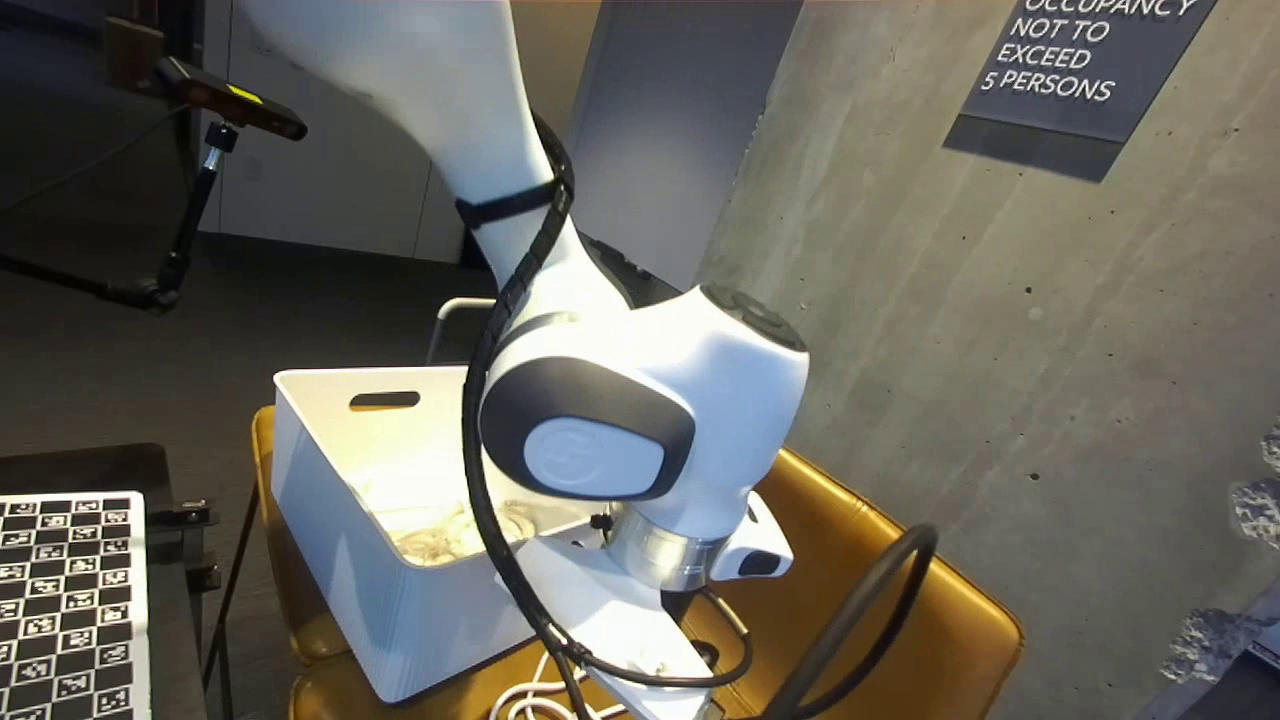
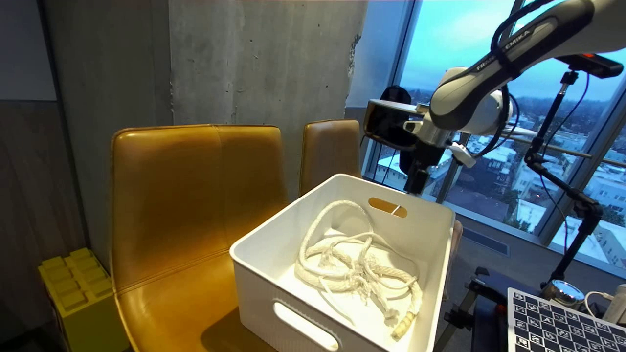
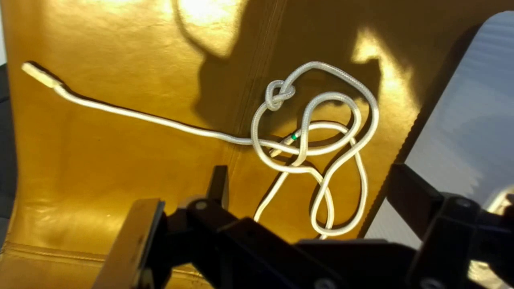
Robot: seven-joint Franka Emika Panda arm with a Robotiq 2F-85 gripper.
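My gripper (image 3: 316, 184) is open and empty in the wrist view. A white rope (image 3: 296, 169) lies in loops on the tan chair seat (image 3: 120, 168), beyond and between the fingertips. It has a knot (image 3: 277, 96), and one end stretches to the left. The right finger overlaps the side of a white bin (image 3: 474, 112); I cannot tell if they touch. In an exterior view the gripper (image 2: 416, 180) points down behind the bin (image 2: 264, 303), which holds more white rope (image 2: 359, 274). In the exterior view (image 1: 530, 690) some rope shows below the arm, and the fingers are hidden.
A camera on a stand (image 1: 235, 105) and a checkered board (image 1: 70, 600) are beside the bin. Another tan chair (image 2: 195, 195) and a yellow block (image 2: 78, 298) are near it. A concrete wall (image 1: 900, 300) stands behind the chairs. A black cable (image 1: 480, 420) hangs along the arm.
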